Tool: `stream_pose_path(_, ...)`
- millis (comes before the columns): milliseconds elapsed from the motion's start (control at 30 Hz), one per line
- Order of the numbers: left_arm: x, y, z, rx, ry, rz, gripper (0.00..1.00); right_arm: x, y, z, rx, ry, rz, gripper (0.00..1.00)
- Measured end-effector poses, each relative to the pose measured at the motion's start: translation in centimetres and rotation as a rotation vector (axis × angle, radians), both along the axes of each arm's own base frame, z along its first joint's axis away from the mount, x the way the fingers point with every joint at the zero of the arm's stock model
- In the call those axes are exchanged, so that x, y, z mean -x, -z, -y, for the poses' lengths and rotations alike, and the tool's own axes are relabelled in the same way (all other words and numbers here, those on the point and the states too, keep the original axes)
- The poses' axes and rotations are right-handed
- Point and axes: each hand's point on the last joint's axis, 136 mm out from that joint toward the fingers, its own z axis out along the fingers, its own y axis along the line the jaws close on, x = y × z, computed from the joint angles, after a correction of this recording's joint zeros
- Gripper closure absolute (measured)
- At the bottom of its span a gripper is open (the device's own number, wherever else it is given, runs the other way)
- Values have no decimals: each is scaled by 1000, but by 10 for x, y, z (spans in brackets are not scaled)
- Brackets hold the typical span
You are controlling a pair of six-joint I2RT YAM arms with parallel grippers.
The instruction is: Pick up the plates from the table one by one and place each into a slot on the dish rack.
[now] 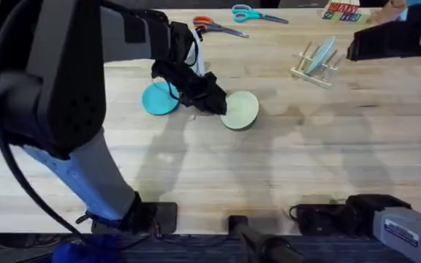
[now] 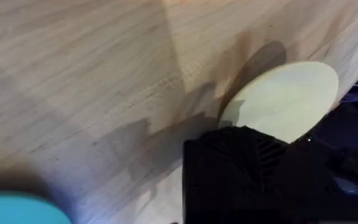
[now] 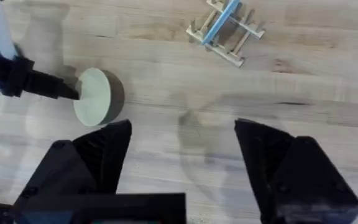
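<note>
Three plates are in sight. Two are at the wooden desk [image 1: 283, 168]: one teal plate [image 1: 158, 98] lying flat and one cream plate [image 1: 241, 109] held tilted up by the left arm, near each other with a small gap of bare wood between them. The third, a pale blue-grey plate [image 1: 323, 55], stands on edge, tilted, in a slot of the single wooden dish rack [image 1: 314, 64] at the far right of the desk, well apart from the other two. The left arm's fingers [image 1: 209, 102] are down at the desk between the two plates, at the near edge of the cream plate; they are clenched on it. The right arm's fingers [image 3: 182, 155] are spread wide apart with nothing between them, hanging above bare wood with the cream plate and the rack farther off. Two pairs of scissors lie at the far edge, one orange-handled [image 1: 214, 26] and one teal-handled [image 1: 253, 13].
</note>
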Motion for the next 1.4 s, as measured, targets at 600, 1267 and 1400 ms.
stream_pose_path(600,0,0,0,2,1,0,960,-6,29,-15,-70,-49,-90,7)
stream_pose_path(1267,0,0,0,1,1,0,960,-6,138,-46,-339,33,-270,7)
stream_pose_path(1400,0,0,0,1,1,0,959,-8,144,-47,-362,61,-271,7)
